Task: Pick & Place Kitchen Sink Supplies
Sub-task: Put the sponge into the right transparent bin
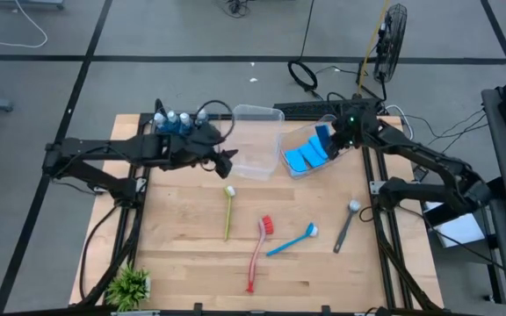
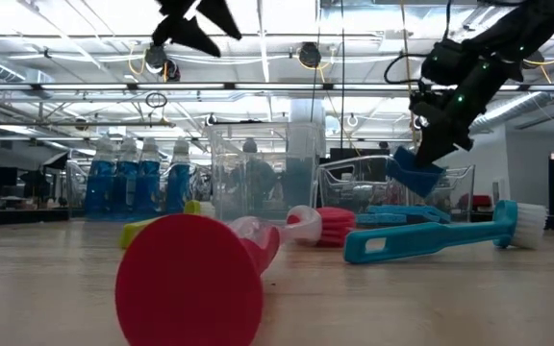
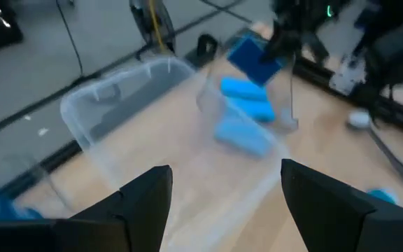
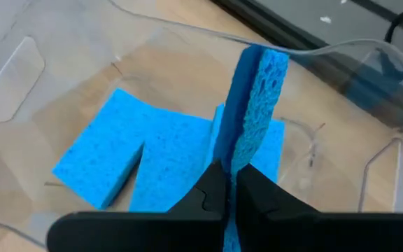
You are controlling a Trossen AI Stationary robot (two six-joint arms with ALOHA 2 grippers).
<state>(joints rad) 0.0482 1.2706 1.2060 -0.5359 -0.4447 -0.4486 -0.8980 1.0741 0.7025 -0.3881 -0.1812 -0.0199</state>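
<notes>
Currently right gripper [image 4: 231,183] fingers pinch blue sponge [image 4: 254,112] edge-on above tub [image 1: 299,168], upper right; thin grip, may slip. Left gripper [image 3: 224,203] fingers wide, upper centre.

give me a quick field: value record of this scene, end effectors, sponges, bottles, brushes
right end effector: shut on a flat blue rectangular sponge, held on edge over the clear plastic sponge tub
left end effector: open, empty, above the table near the empty clear plastic tub
sponges in tub: flat blue ones lying on its floor
bottles: clear bottles of blue liquid at the table's far edge
brushes: yellow-green, red, blue, grey, loose on the wooden table
</notes>
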